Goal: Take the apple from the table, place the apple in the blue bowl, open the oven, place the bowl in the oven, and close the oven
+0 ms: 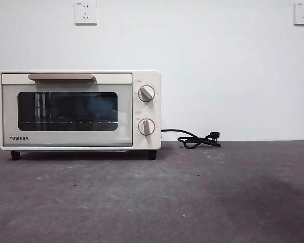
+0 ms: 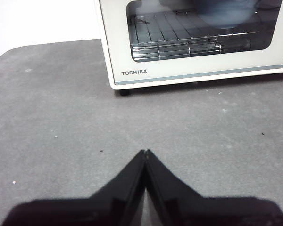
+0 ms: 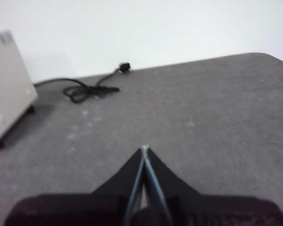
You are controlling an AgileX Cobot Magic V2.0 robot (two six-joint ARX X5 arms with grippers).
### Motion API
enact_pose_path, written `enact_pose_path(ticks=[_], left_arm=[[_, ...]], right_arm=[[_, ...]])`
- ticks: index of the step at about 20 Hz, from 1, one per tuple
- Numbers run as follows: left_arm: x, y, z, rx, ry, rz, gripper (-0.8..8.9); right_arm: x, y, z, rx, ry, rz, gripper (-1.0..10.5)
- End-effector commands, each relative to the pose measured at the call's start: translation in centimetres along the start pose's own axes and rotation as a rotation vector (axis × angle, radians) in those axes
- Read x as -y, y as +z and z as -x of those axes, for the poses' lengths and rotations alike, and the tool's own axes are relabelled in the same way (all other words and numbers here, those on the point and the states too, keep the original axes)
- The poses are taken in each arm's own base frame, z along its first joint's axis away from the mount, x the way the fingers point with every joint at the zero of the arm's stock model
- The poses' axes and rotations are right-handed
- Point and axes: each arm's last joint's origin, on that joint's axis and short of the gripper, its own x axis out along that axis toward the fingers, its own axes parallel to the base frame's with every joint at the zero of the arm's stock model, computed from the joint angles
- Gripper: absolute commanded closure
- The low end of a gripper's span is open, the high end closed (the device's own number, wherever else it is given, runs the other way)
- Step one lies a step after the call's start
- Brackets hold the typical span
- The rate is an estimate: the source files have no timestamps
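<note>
The oven (image 1: 80, 110) stood on the surface (image 1: 192, 197) with its door closed, the blue bowl (image 2: 224, 12) dimly visible inside behind the glass. In front of it the left gripper (image 2: 145, 151) hovered, jaws pressed together. Right of the oven lay its cord (image 1: 198, 139), and the right gripper (image 3: 145, 148) hung there too, jaws pressed together

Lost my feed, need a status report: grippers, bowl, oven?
Left gripper and right gripper shut, empty, above the table. Blue bowl on the rack inside the cream-white Toshiba oven, door closed. Nothing in the way.
</note>
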Motion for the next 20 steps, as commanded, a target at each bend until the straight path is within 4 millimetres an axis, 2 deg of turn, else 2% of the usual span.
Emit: enact_pose_path(ticks=[1, 5, 9, 14, 17, 20], left_arm=[[0.0, -0.3, -0.1, -0.003, -0.001, 0.001, 8.17], [0.0, -0.3, -0.1, -0.004, -0.001, 0.001, 8.17], [0.0, -0.3, -0.1, -0.004, -0.001, 0.001, 8.17], [0.0, -0.3, -0.1, -0.004, -0.001, 0.001, 8.17], [0.0, -0.3, -0.1, -0.004, -0.001, 0.001, 8.17], [0.0, -0.3, -0.1, -0.004, -0.001, 0.001, 8.17]], right_arm=[[0.3, -1.5, 0.2, -0.039, -0.018, 0.069, 9.5], [0.4, -2.2, 0.6, -0.098, -0.042, 0.159, 9.5], [0.5, -2.8, 0.9, -0.155, -0.043, 0.172, 9.5], [0.5, -2.4, 1.3, -0.096, -0.019, 0.183, 9.5], [0.3, -2.3, 1.4, -0.084, 0.069, 0.199, 9.5], [0.4, -2.3, 1.4, -0.084, 0.046, 0.207, 9.5]])
